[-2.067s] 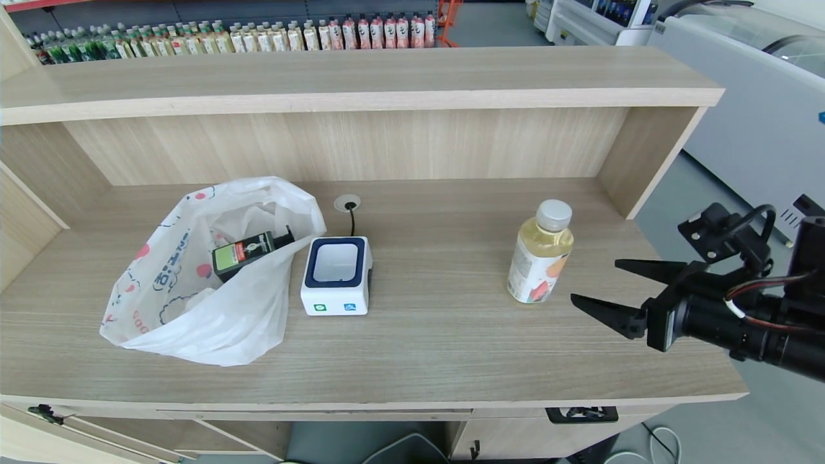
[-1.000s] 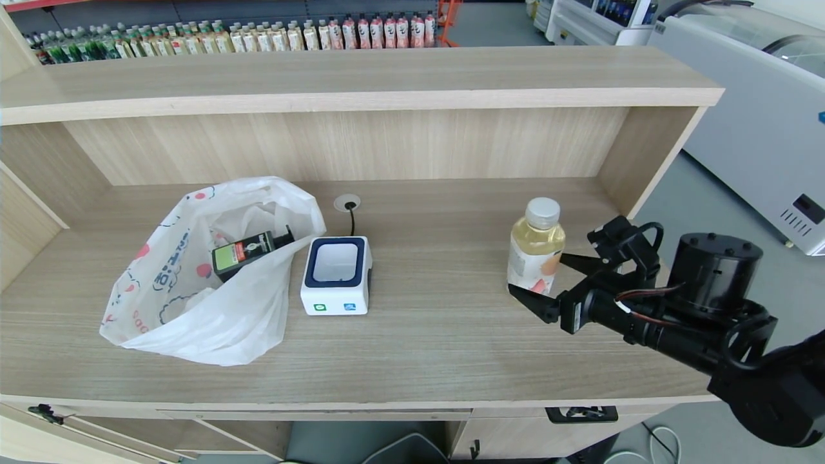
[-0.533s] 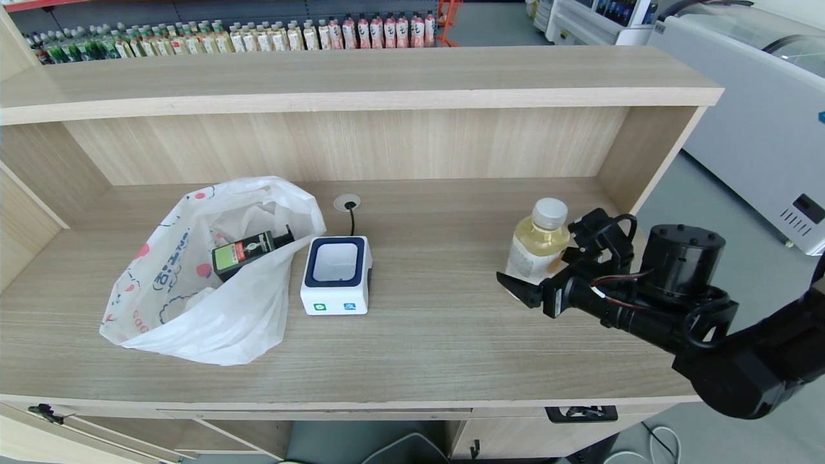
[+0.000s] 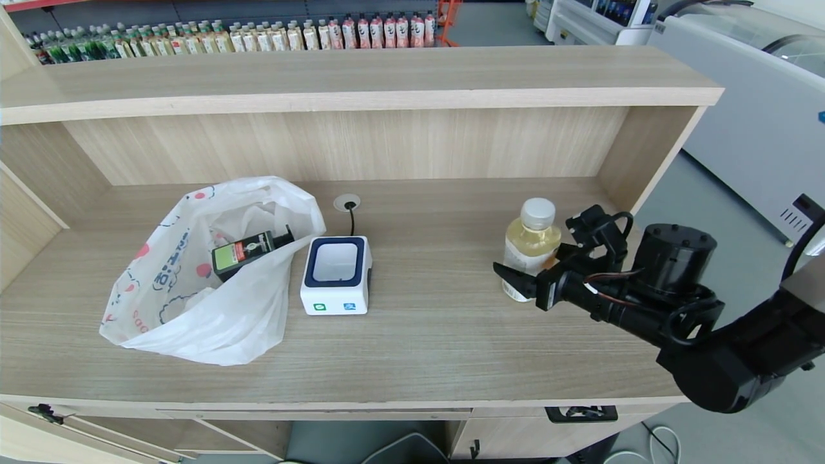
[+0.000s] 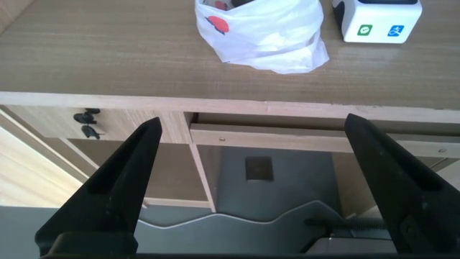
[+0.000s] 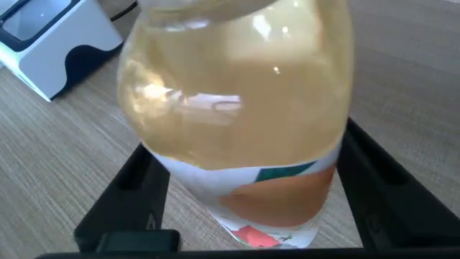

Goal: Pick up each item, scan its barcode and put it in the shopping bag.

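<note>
- Left gripper (image 5: 253, 124): to the left of the scanner (image 4: 336, 275), low and in front of the counter's front edge (image 5: 237, 108); its fingers (image 5: 115, 194) are spread wide with nothing between them
- Shopping bag (image 4: 193, 270): lies just left of the scanner with its mouth open towards it, and the plastic almost touches the scanner's left side; a dark bottle with a green label (image 4: 248, 252) lies in the mouth
- The counter's left side wall (image 4: 32, 212) closes in the space beyond the bag
- Scanner: sits on the counter (image 4: 438, 341), window up; its cable (image 4: 352, 222) runs back to a round port (image 4: 347, 203) just behind it
- Right of the scanner there is a wide stretch of bare counter, running from the back panel (image 4: 387, 145) to the front edge
- Bottle (image 4: 532, 241): well right of the scanner, white cap up, yellowish liquid inside
- Right gripper (image 4: 528, 267): closing around the bottle's labelled lower half, one finger (image 6: 122, 208) on each side, coming in from the right
- The right side wall (image 4: 644, 154) rises close behind and to the right of the bottle
</note>
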Available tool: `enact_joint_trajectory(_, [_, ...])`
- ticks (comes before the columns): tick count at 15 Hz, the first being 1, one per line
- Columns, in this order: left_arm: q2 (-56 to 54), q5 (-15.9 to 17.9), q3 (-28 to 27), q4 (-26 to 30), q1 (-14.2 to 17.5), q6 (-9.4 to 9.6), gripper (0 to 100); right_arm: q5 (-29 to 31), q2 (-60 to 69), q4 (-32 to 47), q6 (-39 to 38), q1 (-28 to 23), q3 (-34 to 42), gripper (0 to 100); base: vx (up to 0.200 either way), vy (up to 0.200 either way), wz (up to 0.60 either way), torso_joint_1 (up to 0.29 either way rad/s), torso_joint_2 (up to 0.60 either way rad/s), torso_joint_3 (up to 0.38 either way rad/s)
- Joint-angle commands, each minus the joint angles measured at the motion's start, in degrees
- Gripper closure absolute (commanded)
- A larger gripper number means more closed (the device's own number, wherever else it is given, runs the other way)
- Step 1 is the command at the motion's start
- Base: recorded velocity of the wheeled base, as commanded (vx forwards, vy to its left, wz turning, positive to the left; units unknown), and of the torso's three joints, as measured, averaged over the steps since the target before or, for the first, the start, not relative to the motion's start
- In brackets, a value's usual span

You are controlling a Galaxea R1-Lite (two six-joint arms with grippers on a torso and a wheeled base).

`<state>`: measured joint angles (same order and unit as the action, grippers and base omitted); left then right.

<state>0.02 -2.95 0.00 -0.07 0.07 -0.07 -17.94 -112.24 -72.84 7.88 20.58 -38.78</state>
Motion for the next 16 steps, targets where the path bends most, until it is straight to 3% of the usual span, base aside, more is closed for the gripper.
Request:
enact_joint_trajectory(1, [-0.02, -0.04, 0.00, -0.01, 0.01, -0.01, 0, -0.25, -1.05, -0.11, 0.21, -0.19, -0.68, 100, 0.000, 0.000, 0.00, 0.000, 0.00, 0.000])
enact_joint_trajectory(6, [-0.02, -0.04, 0.00, -0.01, 0.01, -0.01, 0, -1.04, -1.67, -0.90, 1.97, -0.63, -0.86, 100, 0.000, 0.000, 0.00, 0.000, 0.00, 0.000])
enact_joint_trajectory(9, [-0.02, -0.04, 0.00, -0.01, 0.01, -0.01, 0, -1.39, 5.89, 2.26, 2.06, -3.09, -0.68, 100, 0.000, 0.000, 0.00, 0.000, 0.00, 0.000])
enact_joint_trajectory(11, [-0.02, -0.04, 0.00, -0.01, 0.01, -0.01, 0, -3.76, 15.91, 11.84, -3.13, -5.20, -3.41, 100, 0.000, 0.000, 0.00, 0.000, 0.00, 0.000])
enact_joint_trajectory(13, [-0.02, -0.04, 0.00, -0.01, 0.01, -0.01, 0, -11.50, 30.41, 37.33, -14.38, -6.25, -13.52, 100, 0.000, 0.000, 0.00, 0.000, 0.00, 0.000])
enact_joint_trajectory(15, [-0.02, -0.04, 0.00, -0.01, 0.01, -0.01, 0, -25.47, 39.55, 58.60, -26.60, -5.99, -25.21, 100, 0.000, 0.000, 0.00, 0.000, 0.00, 0.000])
enact_joint_trajectory(16, [-0.02, -0.04, 0.00, -0.01, 0.01, -0.01, 0, -33.30, 41.93, 64.23, -28.79, -6.08, -27.93, 100, 0.000, 0.000, 0.00, 0.000, 0.00, 0.000])
